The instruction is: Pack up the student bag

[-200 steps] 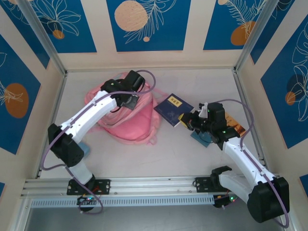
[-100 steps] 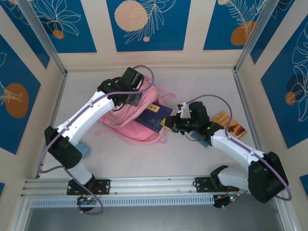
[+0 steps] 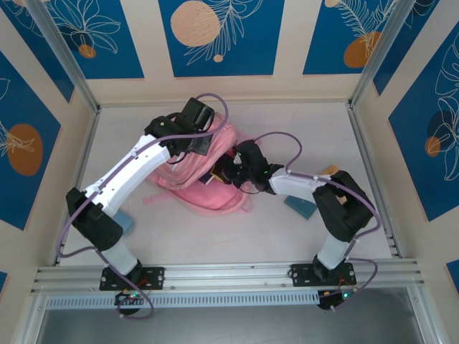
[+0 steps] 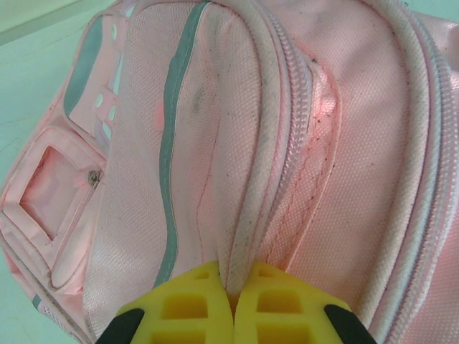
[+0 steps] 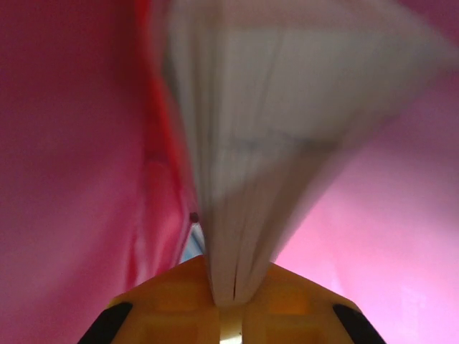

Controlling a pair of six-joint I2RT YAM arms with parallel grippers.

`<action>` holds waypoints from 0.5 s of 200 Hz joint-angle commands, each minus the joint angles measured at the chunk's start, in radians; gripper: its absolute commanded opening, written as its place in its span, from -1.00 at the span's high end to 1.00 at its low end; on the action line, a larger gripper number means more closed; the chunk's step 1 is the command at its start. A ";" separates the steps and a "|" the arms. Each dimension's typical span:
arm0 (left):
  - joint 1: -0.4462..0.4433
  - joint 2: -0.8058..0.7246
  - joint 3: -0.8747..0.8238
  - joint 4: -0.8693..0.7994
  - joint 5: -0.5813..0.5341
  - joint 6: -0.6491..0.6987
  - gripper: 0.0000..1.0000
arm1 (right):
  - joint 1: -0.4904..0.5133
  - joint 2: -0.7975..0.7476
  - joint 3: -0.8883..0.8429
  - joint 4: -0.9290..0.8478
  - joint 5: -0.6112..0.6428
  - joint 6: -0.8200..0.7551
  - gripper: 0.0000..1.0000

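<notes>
Grey tabletop (image 3: 301,136) — left end effector (image 4: 233,283) pinches bag (image 4: 143,179) rim, right end effector (image 5: 228,301) grips booklet (image 5: 265,136) inside; pages may snag if rim slips.

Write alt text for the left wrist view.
Yellow jaws at the bottom edge are shut on a white piped zipper seam of the pink student bag, which lies on a pale table. A small front pocket with a zip pull sits at lower left.

Overhead plus wrist close-ups: student bag (image 3: 204,195)
</notes>
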 commanded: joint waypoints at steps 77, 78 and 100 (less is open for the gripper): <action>-0.003 -0.026 0.066 0.072 -0.029 -0.019 1.00 | 0.070 0.319 0.318 -0.004 0.098 0.046 0.95; -0.003 -0.027 0.066 0.072 -0.030 -0.019 1.00 | 0.071 0.320 0.321 -0.004 0.096 0.046 0.94; 0.003 -0.032 0.057 0.069 -0.033 -0.019 1.00 | 0.068 0.308 0.309 0.001 0.072 0.024 0.53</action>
